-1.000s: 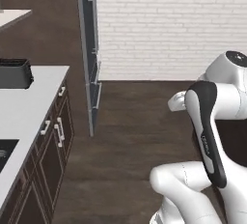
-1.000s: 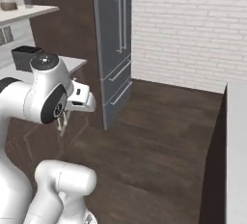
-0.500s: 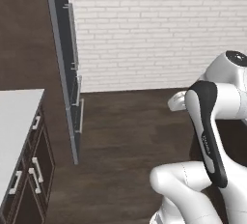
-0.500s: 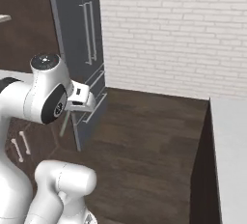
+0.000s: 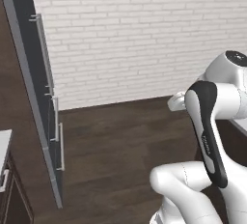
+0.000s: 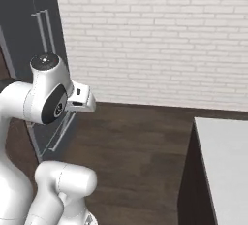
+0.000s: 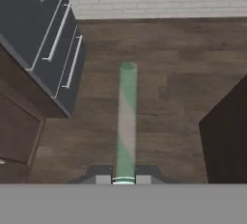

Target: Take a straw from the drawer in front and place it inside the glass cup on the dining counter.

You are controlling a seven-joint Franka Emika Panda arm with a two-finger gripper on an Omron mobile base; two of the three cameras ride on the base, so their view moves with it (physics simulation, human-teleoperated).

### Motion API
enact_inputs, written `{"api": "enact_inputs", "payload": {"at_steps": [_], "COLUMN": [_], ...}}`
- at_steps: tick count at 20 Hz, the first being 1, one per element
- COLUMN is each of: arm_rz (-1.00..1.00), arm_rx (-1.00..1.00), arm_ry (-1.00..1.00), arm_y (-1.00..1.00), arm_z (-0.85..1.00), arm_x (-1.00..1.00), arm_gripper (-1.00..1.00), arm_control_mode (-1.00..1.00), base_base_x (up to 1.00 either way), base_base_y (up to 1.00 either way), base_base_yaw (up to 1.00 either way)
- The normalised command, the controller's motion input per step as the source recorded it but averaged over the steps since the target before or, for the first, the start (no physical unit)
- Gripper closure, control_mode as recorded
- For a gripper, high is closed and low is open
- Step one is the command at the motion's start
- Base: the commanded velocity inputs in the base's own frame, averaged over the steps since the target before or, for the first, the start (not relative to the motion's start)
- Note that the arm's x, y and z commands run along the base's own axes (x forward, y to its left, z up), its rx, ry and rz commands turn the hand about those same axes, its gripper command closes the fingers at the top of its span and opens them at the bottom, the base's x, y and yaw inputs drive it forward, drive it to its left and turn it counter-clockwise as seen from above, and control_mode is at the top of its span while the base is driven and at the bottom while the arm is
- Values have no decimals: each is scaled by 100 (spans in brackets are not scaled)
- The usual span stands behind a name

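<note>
In the hand view a green-and-white striped straw (image 7: 126, 117) sticks straight out from my gripper (image 7: 124, 178), which is shut on its lower end. The straw hangs over dark wood floor. My white hand (image 6: 80, 99) is held high, close to the arm's shoulder, in the right base view. The white slab of the dining counter (image 6: 224, 166) shows at the lower right of that view, on a dark base. The drawer and the glass cup are out of view.
A tall dark grey fridge with silver bar handles (image 5: 36, 102) stands at the left, also seen as the fridge (image 6: 29, 40) and the fridge (image 7: 46, 39). Dark brown cabinets (image 7: 17, 131) sit beside it. A white brick wall (image 5: 144, 35) closes off the back, with open wood floor (image 6: 135, 146) in between.
The whole picture has shifted: the base has turned right, so the worktop with the black appliance slid out left and the white dining counter grew at the right. The grip on the straw is unchanged.
</note>
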Motion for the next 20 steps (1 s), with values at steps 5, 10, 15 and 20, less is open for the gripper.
{"api": "enact_inputs", "payload": {"at_steps": [5, 10, 15, 20], "arm_rz": [0, 0, 0, 0], "arm_rx": [0, 0, 0, 0], "arm_ry": [0, 0, 0, 0], "arm_y": [0, 0, 0, 0], "arm_z": [0, 0, 0, 0], "arm_x": [0, 0, 0, 0], "arm_gripper": [100, 100, 100, 100], "arm_control_mode": [100, 100, 100, 100], "base_base_x": [100, 100, 100, 99], "base_base_y": [22, 20, 27, 42], "base_base_yaw": [-33, -33, -37, -43]}}
